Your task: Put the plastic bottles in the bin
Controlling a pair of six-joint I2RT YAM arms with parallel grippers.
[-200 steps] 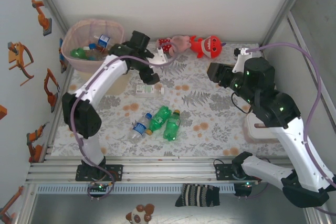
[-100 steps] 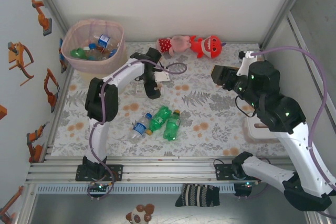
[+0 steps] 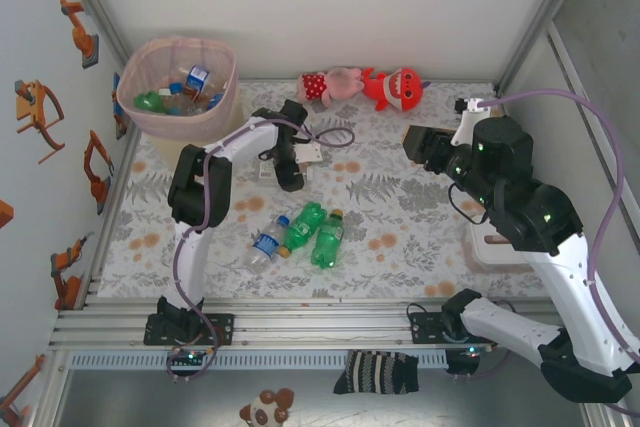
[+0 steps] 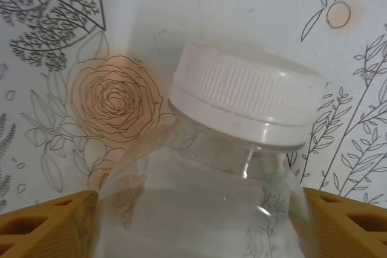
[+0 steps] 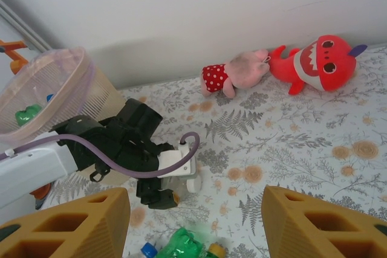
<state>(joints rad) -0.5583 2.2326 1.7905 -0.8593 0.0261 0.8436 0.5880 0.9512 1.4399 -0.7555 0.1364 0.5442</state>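
Lowered since before, left pincer (image 4: 196, 225) flanks cropped bottle (image 4: 217, 149), grip unclear; right pincer (image 5: 196, 225) apart.

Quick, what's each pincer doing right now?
Left pincer: straddling the clear bottle, grip cannot be told.
Right pincer: open, empty.

We see two arms built alike: smooth white shells on the long links, chunky black housings at the joints and black base blocks. On the left arm (image 3: 205, 162) a thin purple cable (image 5: 195, 146) runs along the shell and curls out just behind the left gripper (image 3: 289, 172), next to a small white bracket (image 5: 175, 162). The right arm (image 3: 560, 257) shows small green lights (image 3: 478, 147) on the black housings behind the right gripper (image 5: 196, 222), and a longer purple cable of its own. Both grippers have mustard-orange fingers (image 5: 78, 222), wedge-shaped, with triangular recesses moulded into them.
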